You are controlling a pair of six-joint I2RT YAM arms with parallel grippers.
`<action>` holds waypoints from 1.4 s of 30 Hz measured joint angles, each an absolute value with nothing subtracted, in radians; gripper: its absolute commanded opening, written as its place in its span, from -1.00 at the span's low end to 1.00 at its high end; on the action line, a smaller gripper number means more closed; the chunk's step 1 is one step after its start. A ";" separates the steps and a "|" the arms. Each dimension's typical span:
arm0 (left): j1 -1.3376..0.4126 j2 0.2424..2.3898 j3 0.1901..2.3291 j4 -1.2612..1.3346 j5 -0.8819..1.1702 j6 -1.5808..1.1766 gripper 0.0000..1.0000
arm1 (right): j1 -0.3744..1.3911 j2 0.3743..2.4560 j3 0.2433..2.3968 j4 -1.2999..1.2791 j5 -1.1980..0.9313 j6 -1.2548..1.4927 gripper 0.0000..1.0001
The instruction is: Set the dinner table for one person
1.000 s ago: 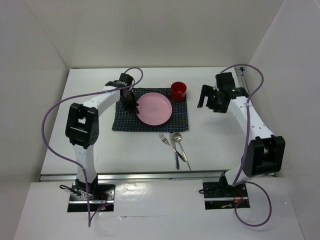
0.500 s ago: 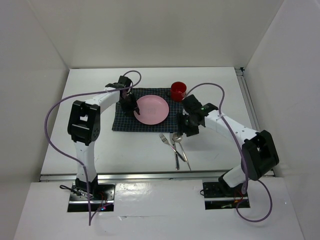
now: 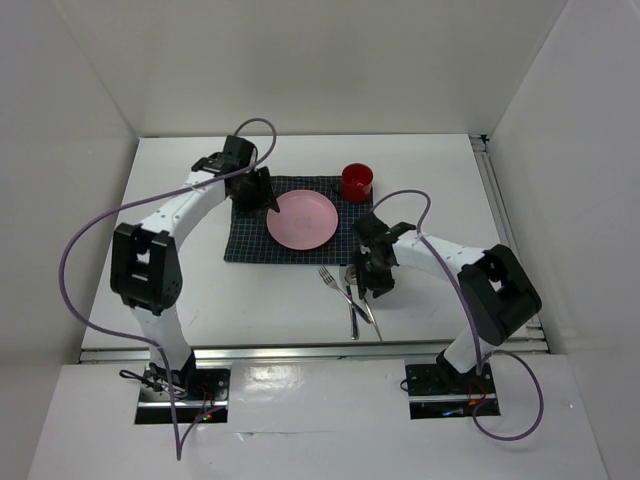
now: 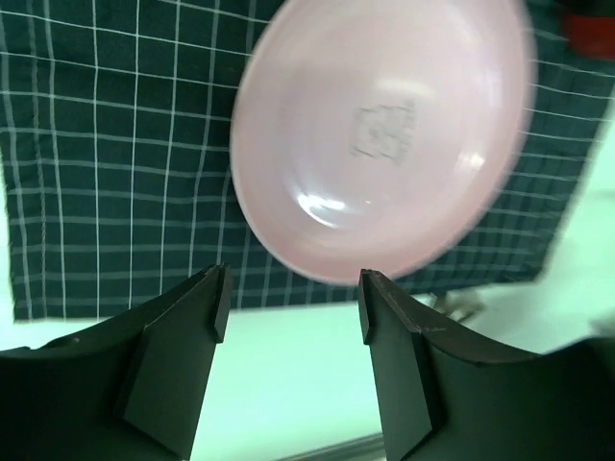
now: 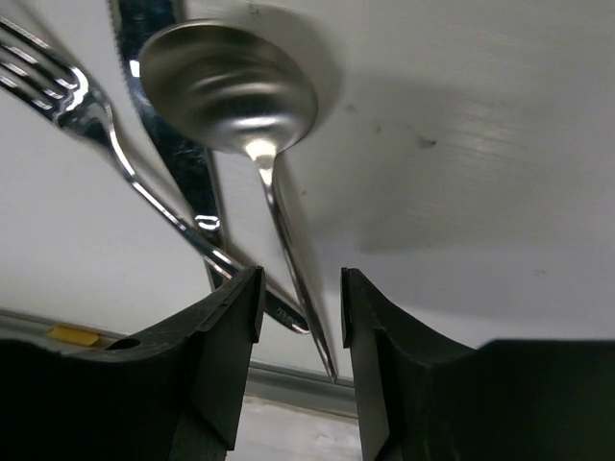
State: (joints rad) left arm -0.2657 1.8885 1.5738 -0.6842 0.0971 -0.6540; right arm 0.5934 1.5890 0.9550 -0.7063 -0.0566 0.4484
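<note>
On the white dinner table [image 3: 180,290] lies a dark checked placemat [image 3: 250,245] with a pink plate [image 3: 302,220] on it and a red cup [image 3: 357,182] at its far right corner. My left gripper [image 3: 265,200] hangs open just left of the plate, and its wrist view shows the plate [image 4: 380,134] beyond empty fingers [image 4: 183,355]. Fork [image 3: 333,283], knife [image 3: 352,300] and spoon [image 3: 362,292] lie in front of the mat. My right gripper [image 5: 298,298] stands open low over the spoon [image 5: 226,86], whose thin handle runs between its fingers [image 5: 226,355].
A metal rail [image 3: 300,352] runs along the table's near edge, just past the cutlery handles, and another rail [image 3: 505,230] lines the right edge. White walls close in the left, back and right sides. Purple cables loop above both arms.
My left gripper opened, let go of the plate's left rim and drew back a little. The right arm swung in from the far right down onto the cutlery, its jaws narrowing around the spoon handle.
</note>
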 measured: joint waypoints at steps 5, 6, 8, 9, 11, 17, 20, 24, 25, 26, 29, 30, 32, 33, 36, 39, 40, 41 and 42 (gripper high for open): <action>-0.267 1.742 1.564 -0.704 0.097 -0.651 0.41 | 0.593 1.637 0.929 -0.677 -0.036 0.458 -0.33; -0.267 1.722 1.564 -0.706 0.097 -0.651 0.41 | 0.593 1.642 0.927 -0.673 -0.035 0.458 -0.37; -0.267 1.695 1.564 -0.711 0.097 -0.645 0.41 | 0.593 1.642 0.925 -0.672 -0.030 0.460 -0.46; -0.267 1.690 1.564 -0.715 0.097 -0.637 0.41 | 0.593 1.642 0.925 -0.672 -0.029 0.460 -0.59; -0.267 1.687 1.564 -0.721 0.095 -0.632 0.41 | 0.593 1.642 0.925 -0.670 -0.029 0.457 -0.75; -0.267 1.685 1.557 -0.751 0.089 -0.630 0.39 | 0.593 1.634 0.925 -0.685 0.002 0.471 -1.00; -0.267 1.682 1.557 -0.760 0.088 -0.630 0.39 | 0.593 1.611 0.930 -0.727 0.034 0.476 -1.00; -0.267 1.674 1.561 -0.773 0.086 -0.630 0.39 | 0.593 1.564 1.004 -0.807 0.066 0.479 -1.00; -0.267 1.673 1.563 -0.775 0.086 -0.630 0.39 | 0.593 1.562 1.036 -0.818 0.071 0.478 -1.00; -0.267 1.671 1.566 -0.780 0.085 -0.630 0.39 | 0.593 1.563 1.076 -0.825 0.074 0.477 -1.00; -0.267 1.665 1.573 -0.786 0.083 -0.629 0.39 | 0.593 1.592 1.209 -0.846 0.073 0.471 -1.00; -0.267 1.662 1.573 -0.786 0.083 -0.628 0.39 | 0.591 1.614 1.263 -0.854 0.075 0.466 -1.00; -0.267 1.654 1.574 -0.791 0.083 -0.628 0.39 | 0.585 1.658 1.334 -0.849 0.072 0.458 -1.00; -0.267 1.650 1.574 -0.793 0.082 -0.627 0.39 | 0.581 1.686 1.364 -0.850 0.066 0.455 -1.00; -0.267 1.638 1.574 -0.794 0.081 -0.627 0.39 | 0.548 1.770 1.431 -0.849 0.040 0.451 -1.00; -0.267 1.633 1.574 -0.796 0.081 -0.627 0.39 | 0.495 1.854 1.491 -0.844 0.010 0.451 -1.00; -0.267 1.632 1.574 -0.796 0.080 -0.627 0.39 | 0.477 1.883 1.515 -0.843 0.002 0.451 -1.00; -0.267 1.633 1.574 -0.797 0.079 -0.627 0.39 | 0.464 1.909 1.536 -0.840 -0.006 0.451 -1.00; -0.267 1.633 1.574 -0.799 0.077 -0.626 0.39 | 0.451 1.931 1.555 -0.839 -0.012 0.451 -1.00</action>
